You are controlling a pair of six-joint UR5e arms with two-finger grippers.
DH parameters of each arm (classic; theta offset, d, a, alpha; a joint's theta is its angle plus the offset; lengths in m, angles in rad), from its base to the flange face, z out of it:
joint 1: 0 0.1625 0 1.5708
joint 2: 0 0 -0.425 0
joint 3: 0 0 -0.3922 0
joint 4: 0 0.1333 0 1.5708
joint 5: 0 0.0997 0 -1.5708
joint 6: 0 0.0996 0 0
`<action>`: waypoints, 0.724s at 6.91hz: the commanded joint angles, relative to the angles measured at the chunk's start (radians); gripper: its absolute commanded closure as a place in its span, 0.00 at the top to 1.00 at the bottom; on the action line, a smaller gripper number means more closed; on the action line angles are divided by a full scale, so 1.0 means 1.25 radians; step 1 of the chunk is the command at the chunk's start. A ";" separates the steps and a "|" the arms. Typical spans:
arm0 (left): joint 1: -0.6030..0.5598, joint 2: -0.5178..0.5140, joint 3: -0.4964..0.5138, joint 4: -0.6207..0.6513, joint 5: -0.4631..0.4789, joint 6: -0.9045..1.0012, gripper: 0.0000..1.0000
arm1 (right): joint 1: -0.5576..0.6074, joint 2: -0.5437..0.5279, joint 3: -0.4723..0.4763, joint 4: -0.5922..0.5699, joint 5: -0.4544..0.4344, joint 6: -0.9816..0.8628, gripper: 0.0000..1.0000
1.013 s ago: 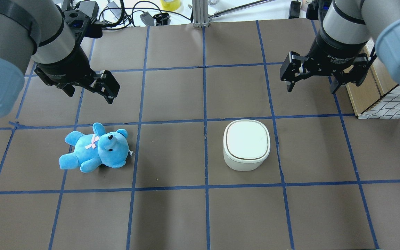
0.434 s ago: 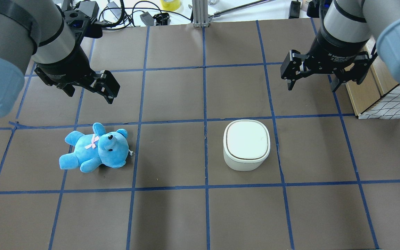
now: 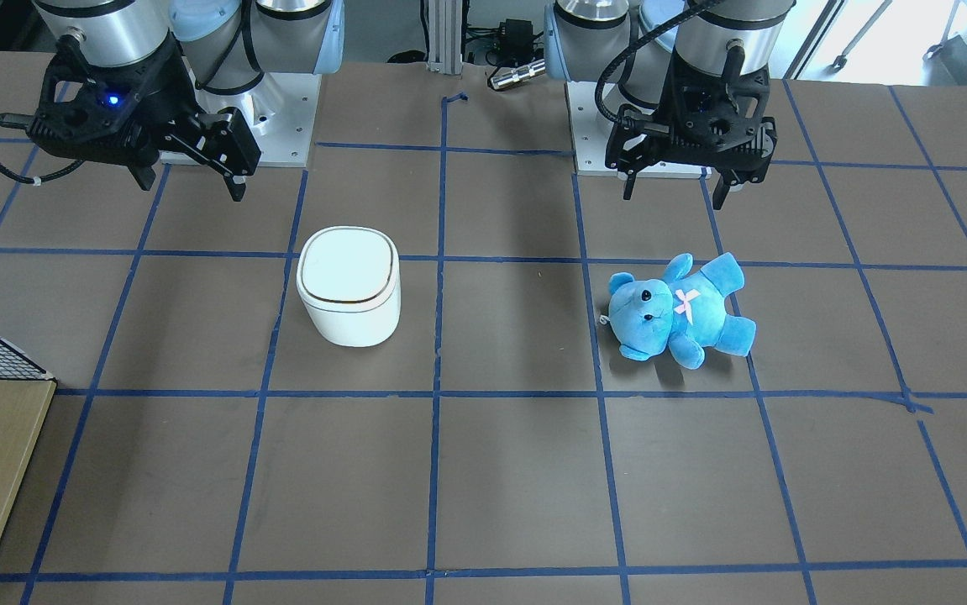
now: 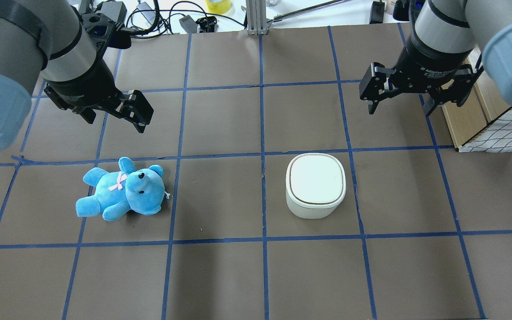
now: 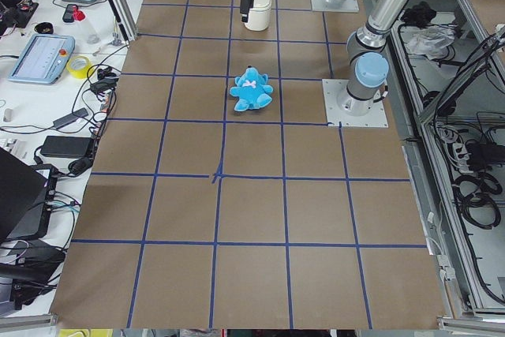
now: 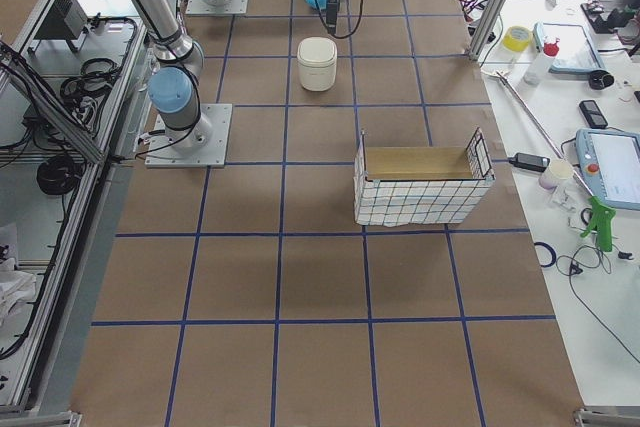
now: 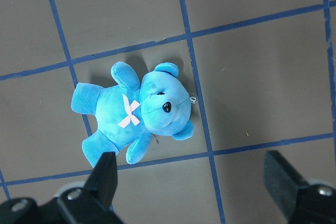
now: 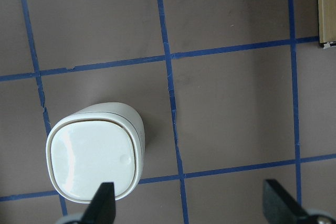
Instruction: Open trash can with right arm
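Observation:
The white trash can stands on the brown table with its lid shut; it also shows in the front view and low left in the right wrist view. My right gripper, with a blue light in the front view, hangs open and empty above the table, beyond the can and to its right, apart from it. My left gripper is open and empty, beyond a blue teddy bear.
A wire-mesh basket with a wooden inside stands at the table's right edge, close to my right gripper. Cables and tools lie along the far edge. Blue tape lines grid the table.
My right gripper has barely moved. The left arm, the can and the bear have not moved.

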 commanded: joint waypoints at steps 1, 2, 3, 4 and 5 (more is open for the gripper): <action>0.000 0.000 0.000 0.000 0.000 0.000 1.00 | 0.000 0.000 0.000 0.001 0.000 -0.001 1.00; 0.000 0.000 0.000 0.000 0.000 0.000 1.00 | 0.000 0.001 0.001 0.004 0.000 -0.003 1.00; 0.000 0.000 0.000 0.000 0.000 0.000 1.00 | 0.000 0.001 0.001 0.015 0.000 -0.003 1.00; 0.000 0.000 0.000 0.000 0.000 0.000 1.00 | 0.000 0.000 0.000 0.020 0.004 -0.005 1.00; 0.000 0.000 0.000 0.000 0.000 0.000 1.00 | -0.001 0.000 0.000 0.019 0.005 -0.003 1.00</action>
